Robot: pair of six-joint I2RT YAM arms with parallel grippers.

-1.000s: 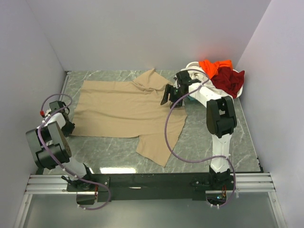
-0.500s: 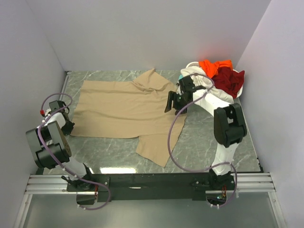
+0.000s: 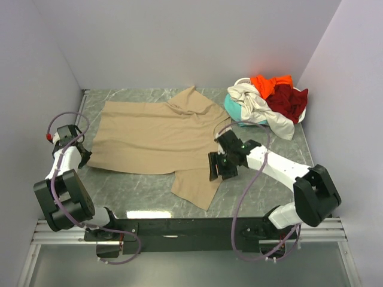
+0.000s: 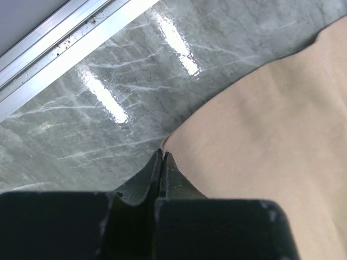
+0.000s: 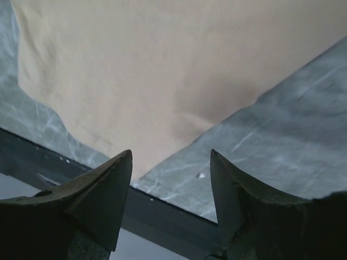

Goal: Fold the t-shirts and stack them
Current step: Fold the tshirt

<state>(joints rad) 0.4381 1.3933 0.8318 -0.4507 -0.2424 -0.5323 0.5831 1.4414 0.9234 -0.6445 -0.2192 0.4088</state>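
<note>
Now that the left gripper (image 4: 162, 154) has shut its jaws at the near-left hem corner of the tan t-shirt (image 3: 155, 137), which lies spread on the desk (image 3: 131, 191), we judge that corner pinched. The right gripper (image 5: 171, 154) has swung from the shirt's right edge to its near sleeve, jaws wide and empty, so no fold has begun.

A robotics lab cell: plain white walls (image 3: 179, 42) box in a marble-patterned table (image 3: 146, 194) edged by an aluminium rail (image 3: 54, 231).

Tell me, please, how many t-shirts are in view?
5: the tan t-shirt lies spread mid-table; the cream-white t-shirt, orange t-shirt, dark red t-shirt and teal t-shirt are heaped at the far right corner. More may be hidden there.
</note>
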